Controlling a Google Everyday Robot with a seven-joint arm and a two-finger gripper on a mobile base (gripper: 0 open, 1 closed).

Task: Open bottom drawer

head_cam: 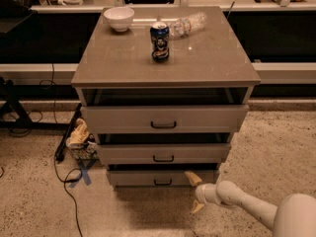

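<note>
The bottom drawer [143,178] is the lowest of three grey-beige drawers in the cabinet, with a small black bar handle [162,182]. It stands slightly pulled out, with a dark gap above its front. My gripper [194,192] is low at the drawer's right end, just right of the handle. Its two tan fingers are spread apart, the upper fingertip [191,177] touching or overlapping the drawer front and the lower one near the floor. It holds nothing. The white arm [247,206] comes in from the lower right.
The middle drawer [163,153] and top drawer [163,118] are also partly out. On the cabinet top stand a white bowl [119,18], a blue can [159,42] and a lying plastic bottle [190,22]. Cables and a bundle of rags [79,135] lie on the floor at left.
</note>
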